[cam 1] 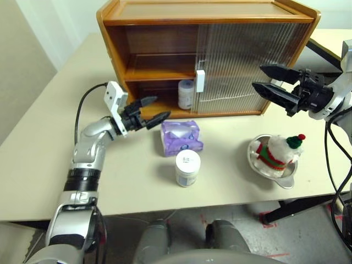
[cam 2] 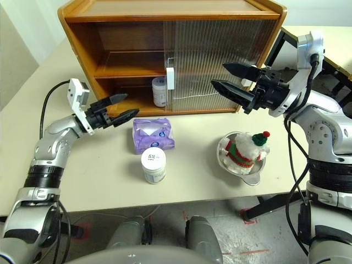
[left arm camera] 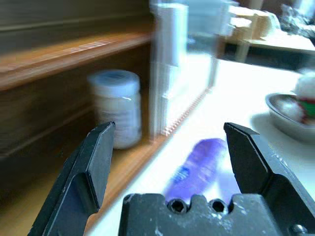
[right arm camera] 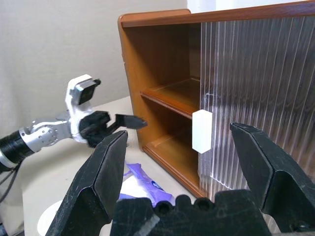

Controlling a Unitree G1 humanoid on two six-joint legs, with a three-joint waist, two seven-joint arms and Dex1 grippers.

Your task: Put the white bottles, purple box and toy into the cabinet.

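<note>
One squat white plastic bottle [cam 1: 186, 94] already stands on the honey-brown wooden cabinet [cam 1: 148, 60] floor, so the wide, empty left end effector [cam 1: 149, 110] should next take the lavender tissue box [cam 1: 181, 137] or the second white bottle [cam 1: 187, 168] mid-bench, the right end effector [cam 1: 275, 82] wide too.

A: Head views: even, diffuse indoor light, fairly bright. The table [cam 1: 49, 126] reads pale cream, no hard glare.

B: Shadows?

A: Soft and short. A faint one under the metal bowl [cam 1: 278, 177]; the cabinet [cam 1: 118, 49] interior is darker toward its back panel.

B: Left wrist view?

A: Heavy motion blur. The white bottle [left arm camera: 117, 105] inside smears sideways, the purple box [left arm camera: 202, 164] is a streak, and the sliding door edge is washed out and bright. The near fingers [left arm camera: 93, 167] stay sharp.

B: Right wrist view?

A: Sharp; the ribbed door [right arm camera: 266, 83] shows mild sheen.
</note>
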